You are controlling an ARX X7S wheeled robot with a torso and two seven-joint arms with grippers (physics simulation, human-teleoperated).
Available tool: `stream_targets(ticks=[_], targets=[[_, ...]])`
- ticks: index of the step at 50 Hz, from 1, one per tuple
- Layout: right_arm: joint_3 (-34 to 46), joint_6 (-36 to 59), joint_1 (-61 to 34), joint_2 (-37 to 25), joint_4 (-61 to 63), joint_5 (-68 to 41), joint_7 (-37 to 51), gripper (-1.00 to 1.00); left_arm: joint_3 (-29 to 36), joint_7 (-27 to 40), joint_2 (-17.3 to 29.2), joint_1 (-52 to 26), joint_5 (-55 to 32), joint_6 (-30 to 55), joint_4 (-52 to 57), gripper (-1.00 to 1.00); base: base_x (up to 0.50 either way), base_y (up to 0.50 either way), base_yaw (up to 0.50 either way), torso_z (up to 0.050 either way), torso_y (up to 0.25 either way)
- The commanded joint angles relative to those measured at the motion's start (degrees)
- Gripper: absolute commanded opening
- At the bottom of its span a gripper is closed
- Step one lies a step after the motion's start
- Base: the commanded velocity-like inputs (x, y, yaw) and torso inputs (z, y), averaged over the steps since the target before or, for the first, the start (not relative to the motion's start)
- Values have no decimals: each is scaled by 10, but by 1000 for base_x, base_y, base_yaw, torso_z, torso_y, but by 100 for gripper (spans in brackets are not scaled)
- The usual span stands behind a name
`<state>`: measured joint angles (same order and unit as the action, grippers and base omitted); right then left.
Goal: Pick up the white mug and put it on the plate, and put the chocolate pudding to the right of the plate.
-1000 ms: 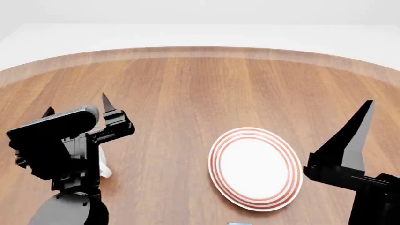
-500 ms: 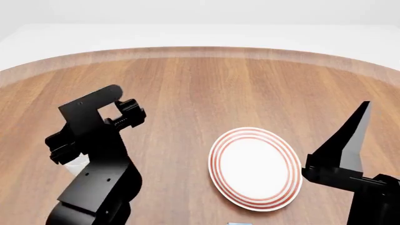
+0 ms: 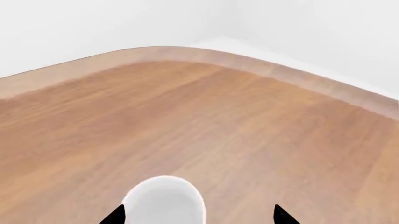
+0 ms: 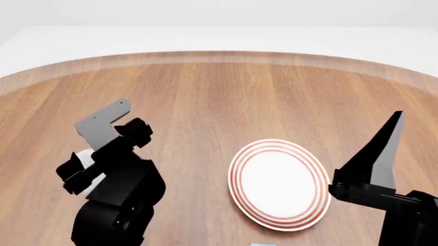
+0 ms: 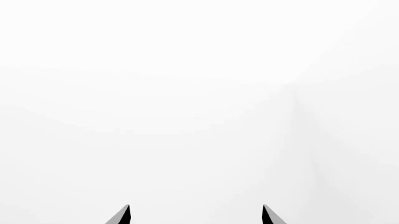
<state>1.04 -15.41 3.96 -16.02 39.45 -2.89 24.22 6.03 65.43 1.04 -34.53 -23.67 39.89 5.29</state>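
The white mug point(image 3: 164, 199) sits between the left gripper's point(image 3: 199, 215) fingers in the left wrist view, close against one dark fingertip point(image 3: 115, 216) and apart from the other; whether that nearer finger touches it cannot be told. The fingers are spread, and only their tips show at the frame's edge. In the head view just a sliver of the mug point(image 4: 85, 158) peeks out from behind the left arm's black links, on the wooden surface point(image 4: 205, 102) at the left, well apart from the plate point(image 4: 279, 183).

The plate — round, white, with red rings at its rim — lies flat on the surface right of centre, nothing on it. At the bottom edge of the head view, just below the plate, a small light-blue sliver point(image 4: 262, 244) shows; too little is visible to name it.

The right gripper point(image 5: 195, 214) is raised to the plate's right, its fingers spread with nothing between them, facing plain white background.
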Motion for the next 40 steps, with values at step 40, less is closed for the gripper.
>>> stream_targets(ticks=[40], targets=[[18, 0, 0, -9, -9, -8, 8, 100, 19, 60, -1, -1, -94, -181, -238, 100, 0, 0, 0, 0, 0]])
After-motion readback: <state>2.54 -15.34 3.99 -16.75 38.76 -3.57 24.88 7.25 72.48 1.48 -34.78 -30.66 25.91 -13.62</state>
